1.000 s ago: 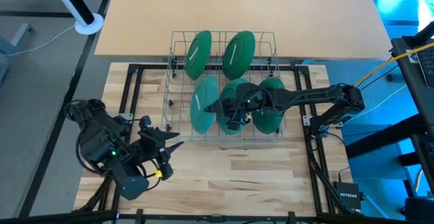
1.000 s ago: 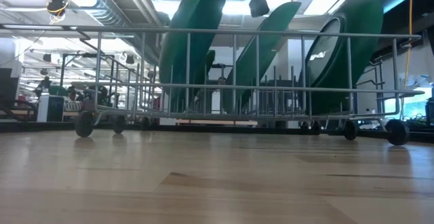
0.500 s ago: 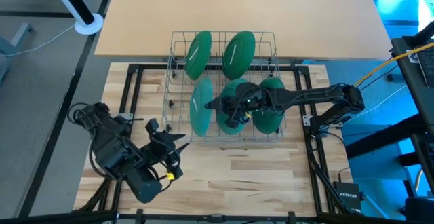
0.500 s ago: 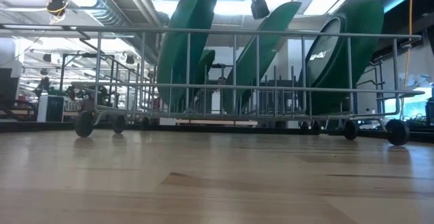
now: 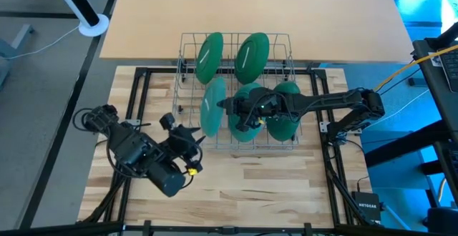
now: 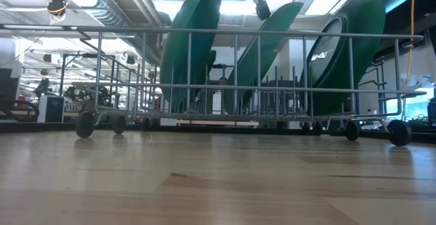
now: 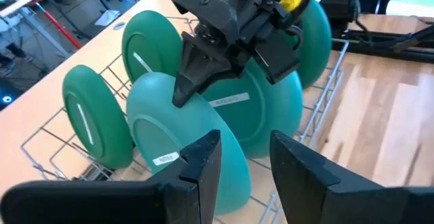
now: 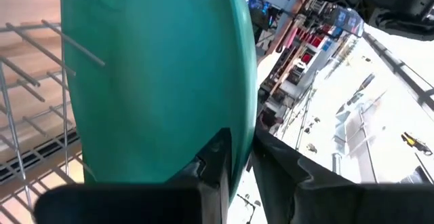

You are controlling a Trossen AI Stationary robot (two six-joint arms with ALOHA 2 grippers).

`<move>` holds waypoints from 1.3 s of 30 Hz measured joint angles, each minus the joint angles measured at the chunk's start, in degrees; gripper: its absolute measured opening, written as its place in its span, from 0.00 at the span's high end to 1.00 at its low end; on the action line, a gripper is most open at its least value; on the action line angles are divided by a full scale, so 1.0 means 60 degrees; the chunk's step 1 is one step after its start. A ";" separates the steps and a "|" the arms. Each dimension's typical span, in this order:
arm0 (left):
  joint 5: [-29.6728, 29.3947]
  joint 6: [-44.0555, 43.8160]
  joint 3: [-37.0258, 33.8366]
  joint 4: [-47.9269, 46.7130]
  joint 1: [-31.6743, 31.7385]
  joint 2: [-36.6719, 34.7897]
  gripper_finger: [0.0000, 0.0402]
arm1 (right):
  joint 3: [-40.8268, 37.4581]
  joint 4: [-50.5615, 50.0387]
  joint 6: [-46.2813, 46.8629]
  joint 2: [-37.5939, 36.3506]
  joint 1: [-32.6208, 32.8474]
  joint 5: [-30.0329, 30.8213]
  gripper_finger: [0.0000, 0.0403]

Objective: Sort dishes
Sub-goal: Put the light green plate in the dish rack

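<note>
Plate (image 5: 214, 107) now upright in rack (image 5: 188, 59) | right gripper (image 8: 239, 157) fingers seemingly pinch its rim | left gripper (image 5: 192, 137) nearer, fingers apart, empty

Two dark jointed arms, black left end effector (image 5: 187, 137) with yellow tag, right end effector (image 5: 240, 112) with wedge-shaped black fingers (image 7: 196, 75), bundled black cables

the light wooden table (image 5: 250, 186) carried the wire rack (image 5: 187, 75), which sat toward the far middle on small dark wheels (image 6: 84, 124); the rack straddled the seam where the pale butcher-block planks met a smoother tan board (image 5: 250, 14); a black metal frame (image 5: 139, 86) lay along the planks' edges
</note>
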 joint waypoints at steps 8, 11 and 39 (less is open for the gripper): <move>0.0009 0.0567 0.0000 -0.0001 0.0496 0.0000 0.71 | 0.0000 0.0004 -0.0025 -0.0002 0.0000 0.0245 0.84; 0.0012 0.0776 0.0000 -0.0004 0.0655 0.0000 0.71 | 0.0000 0.0080 -0.0036 0.0000 0.0000 0.0249 0.84; 0.1190 0.0150 -0.3077 0.0474 0.2252 -0.0011 0.71 | -0.0007 0.0047 -0.0069 -0.0004 0.0000 -0.0134 0.84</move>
